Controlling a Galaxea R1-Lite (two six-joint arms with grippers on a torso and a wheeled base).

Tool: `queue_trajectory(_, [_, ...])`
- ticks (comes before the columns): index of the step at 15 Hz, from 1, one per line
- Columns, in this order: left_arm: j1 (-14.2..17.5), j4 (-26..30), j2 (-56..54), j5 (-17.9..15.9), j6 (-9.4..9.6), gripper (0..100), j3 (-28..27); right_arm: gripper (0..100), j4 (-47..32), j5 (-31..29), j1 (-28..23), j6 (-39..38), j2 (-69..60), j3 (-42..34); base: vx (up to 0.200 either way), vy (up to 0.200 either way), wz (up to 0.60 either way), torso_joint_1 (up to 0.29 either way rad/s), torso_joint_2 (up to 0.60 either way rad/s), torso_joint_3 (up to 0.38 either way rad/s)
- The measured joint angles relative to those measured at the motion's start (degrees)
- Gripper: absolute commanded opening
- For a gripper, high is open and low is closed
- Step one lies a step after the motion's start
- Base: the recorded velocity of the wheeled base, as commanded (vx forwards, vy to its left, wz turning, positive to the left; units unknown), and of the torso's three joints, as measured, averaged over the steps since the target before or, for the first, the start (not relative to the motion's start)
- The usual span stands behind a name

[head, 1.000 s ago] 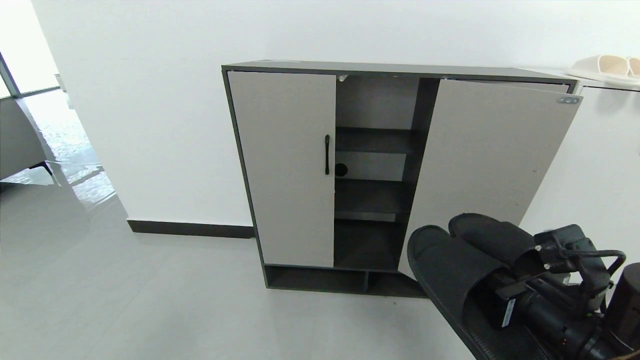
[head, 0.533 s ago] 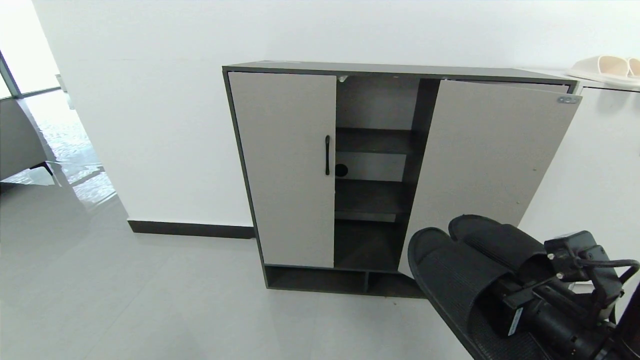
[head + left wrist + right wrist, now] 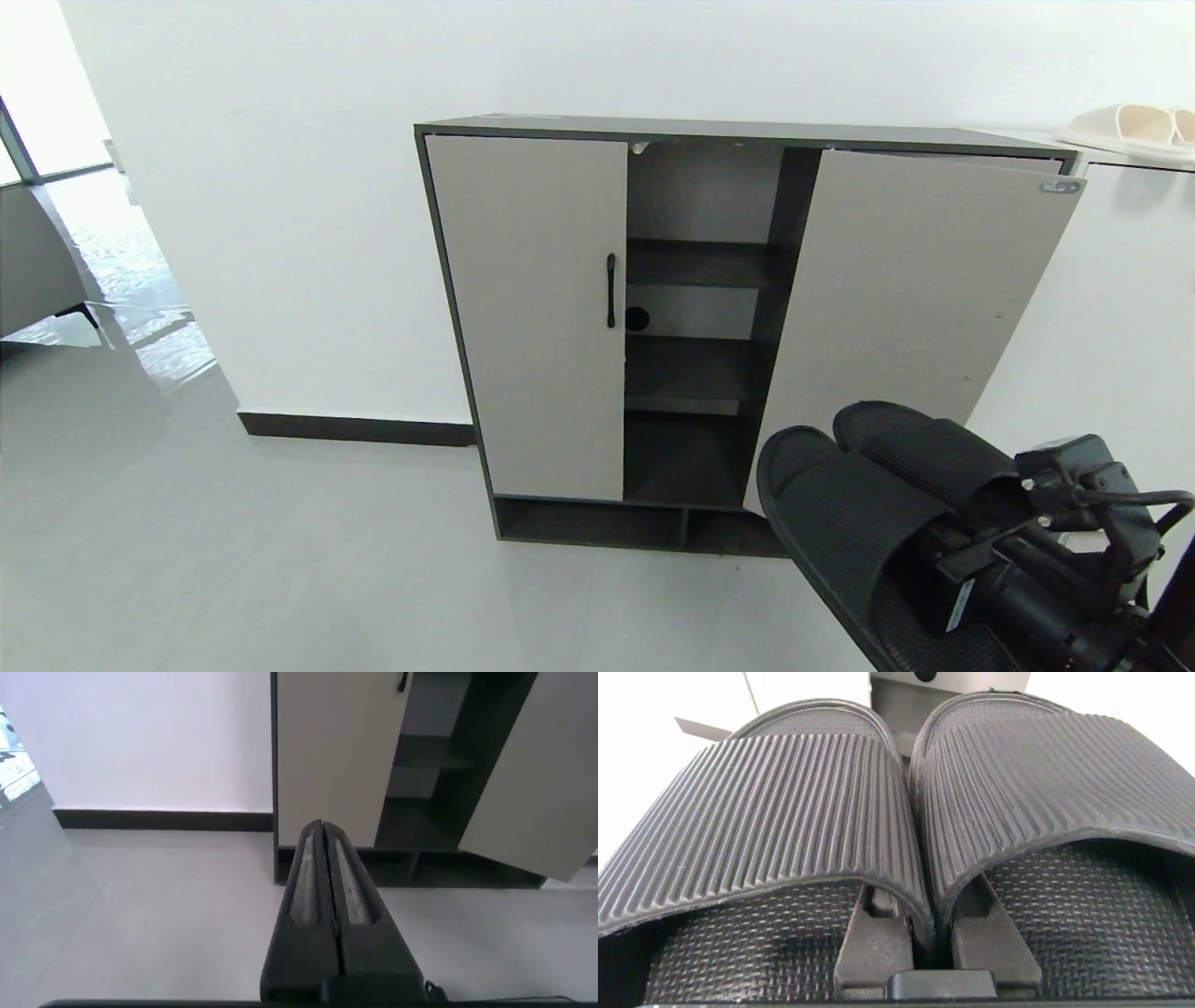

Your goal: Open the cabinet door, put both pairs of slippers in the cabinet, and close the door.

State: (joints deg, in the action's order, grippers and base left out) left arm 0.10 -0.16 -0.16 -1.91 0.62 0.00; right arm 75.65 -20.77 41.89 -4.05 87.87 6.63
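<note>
The dark cabinet (image 3: pixel 523 308) stands against the wall, its left door shut and its right door (image 3: pixel 915 280) swung open onto bare shelves (image 3: pixel 695 369). A pair of black ribbed slippers (image 3: pixel 859 495) hangs in front of the open door, low on the right. My right gripper (image 3: pixel 932 938) is shut on the black slippers, its fingers (image 3: pixel 873 943) tucked under the straps and pinching their inner edges together. A beige pair (image 3: pixel 1130 123) lies on a white ledge right of the cabinet. My left gripper (image 3: pixel 322 859) is shut on nothing, low and facing the cabinet (image 3: pixel 332 756).
The shut left door carries a black handle (image 3: pixel 611 289). Grey floor (image 3: pixel 280 560) spreads wide in front and to the left. A dark baseboard (image 3: pixel 355 427) runs along the white wall. The open door (image 3: pixel 551 775) juts out toward my right arm.
My right arm with the black slippers has moved slightly, at about the same height. The head view has barely shifted. The cabinet and its doors stand as before.
</note>
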Motion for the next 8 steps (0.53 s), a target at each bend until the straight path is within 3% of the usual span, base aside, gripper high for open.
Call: queue_trajectory(8, [-0.1,0.1,0.0,0.0,0.06,0,0.0,0,0.0,-2.4,-0.2,0.0,0.3,1.1,0.000,0.200,0.00,0.005,0.00,0.001])
